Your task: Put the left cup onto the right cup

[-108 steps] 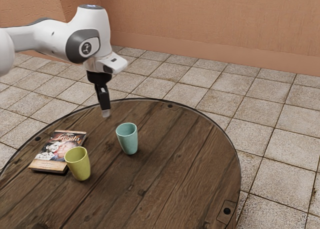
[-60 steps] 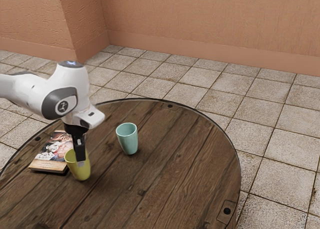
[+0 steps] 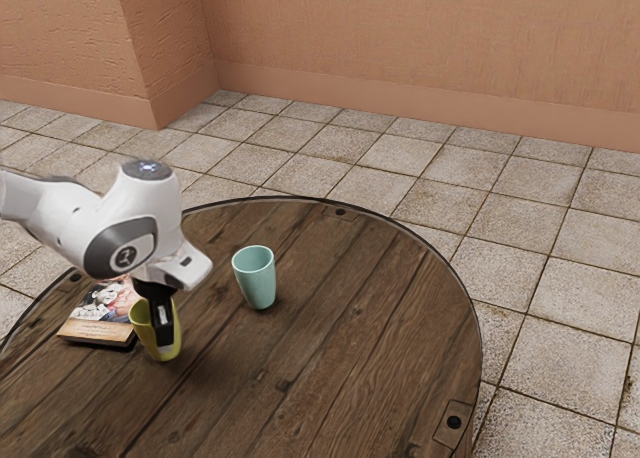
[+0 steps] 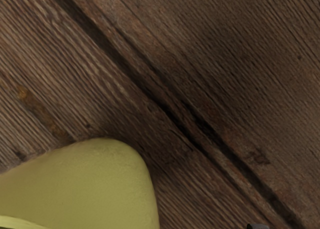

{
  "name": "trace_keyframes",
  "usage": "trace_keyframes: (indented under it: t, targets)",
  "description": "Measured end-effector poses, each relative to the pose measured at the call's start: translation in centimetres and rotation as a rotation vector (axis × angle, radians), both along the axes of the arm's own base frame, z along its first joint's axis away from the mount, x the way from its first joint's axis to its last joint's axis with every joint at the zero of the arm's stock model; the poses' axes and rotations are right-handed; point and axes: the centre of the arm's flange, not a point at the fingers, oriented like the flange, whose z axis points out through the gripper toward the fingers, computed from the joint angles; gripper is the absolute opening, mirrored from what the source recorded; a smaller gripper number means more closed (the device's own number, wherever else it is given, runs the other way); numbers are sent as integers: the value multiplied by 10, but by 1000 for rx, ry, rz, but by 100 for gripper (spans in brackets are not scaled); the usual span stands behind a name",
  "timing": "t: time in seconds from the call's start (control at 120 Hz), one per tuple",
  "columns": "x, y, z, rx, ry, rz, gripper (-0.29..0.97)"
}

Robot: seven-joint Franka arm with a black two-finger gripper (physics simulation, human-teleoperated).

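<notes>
Book point(image 3: 98, 316) at the exterior view's left, yellow-green cup point(image 3: 142, 330) upright just beside it on the wooden tabletop point(image 3: 350, 358), our jaws at its rim, spread or pinching we cannot tell, teal cup point(image 3: 254, 276) apart toward the exterior view's right.

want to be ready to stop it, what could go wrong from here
The yellow cup stands close beside the book, so a tilted lift could knock it against the book. The teal cup stands loose and upright on the table; setting the yellow cup down off-centre might tip it, or the yellow cup might slide off.
</notes>
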Motion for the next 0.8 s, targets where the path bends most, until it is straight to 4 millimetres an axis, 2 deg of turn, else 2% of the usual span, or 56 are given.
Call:
trace_keyframes:
  t: [0.1,0.208,0.358,0.567,0.65,0.725,0.8]
  targets:
    - [4,0,0,2,-24,8,19]
    - [7,3,3,14,-46,14,5]
    - [8,4,5,20,-63,32,-4]
    - [9,1,12,26,-85,50,-8]
    - [16,1,25,30,-115,51,-9]
    - [35,-4,55,36,-163,51,-10]
    - [51,-21,85,41,-194,33,-10]
